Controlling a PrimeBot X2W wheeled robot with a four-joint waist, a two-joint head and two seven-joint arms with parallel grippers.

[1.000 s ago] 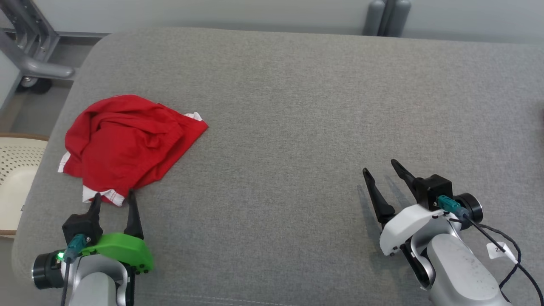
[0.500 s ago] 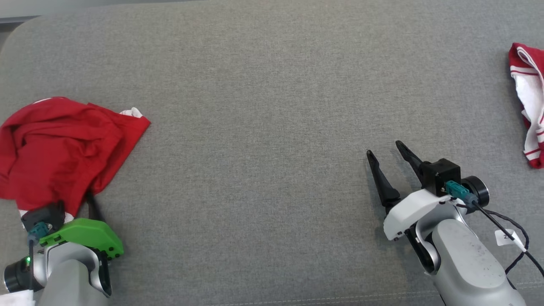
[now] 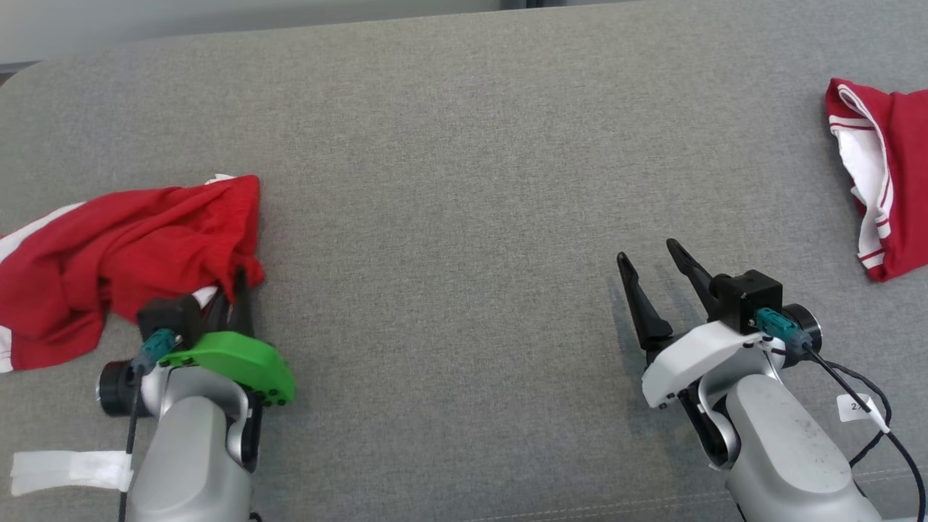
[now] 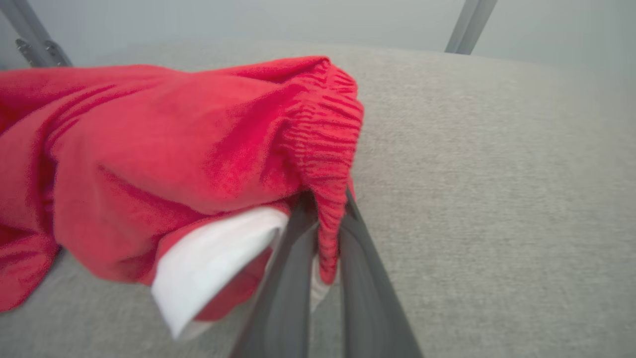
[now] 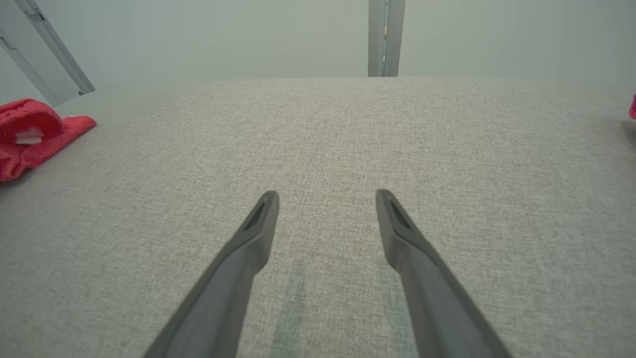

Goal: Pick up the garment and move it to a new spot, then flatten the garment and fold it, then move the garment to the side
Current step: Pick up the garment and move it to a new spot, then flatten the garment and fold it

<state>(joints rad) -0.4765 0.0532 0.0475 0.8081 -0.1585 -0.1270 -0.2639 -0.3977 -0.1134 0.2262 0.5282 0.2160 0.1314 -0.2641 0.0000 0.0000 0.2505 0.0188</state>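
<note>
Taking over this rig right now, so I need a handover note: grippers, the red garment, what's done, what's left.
Left gripper: shut on the gathered hem of the crumpled red garment with white trim.
Right gripper: open, holding nothing, over the grey fabric surface.
Garment: bunched at the surface's left side; a second red-and-white cloth lies far right, apart from both grippers.
Done: grasp. Left: move, flatten, fold, set aside.

- 2 red garments: left garment (image 3: 109, 261), right garment (image 3: 895, 188)
- 2 pincers: left pincer (image 3: 233, 290), right pincer (image 3: 647, 250)
- 4 dark fingers (image 5: 233, 268), two per pincer
- 1 white tape strip (image 3: 69, 470)
- 1 grey bench (image 3: 464, 181)
</note>
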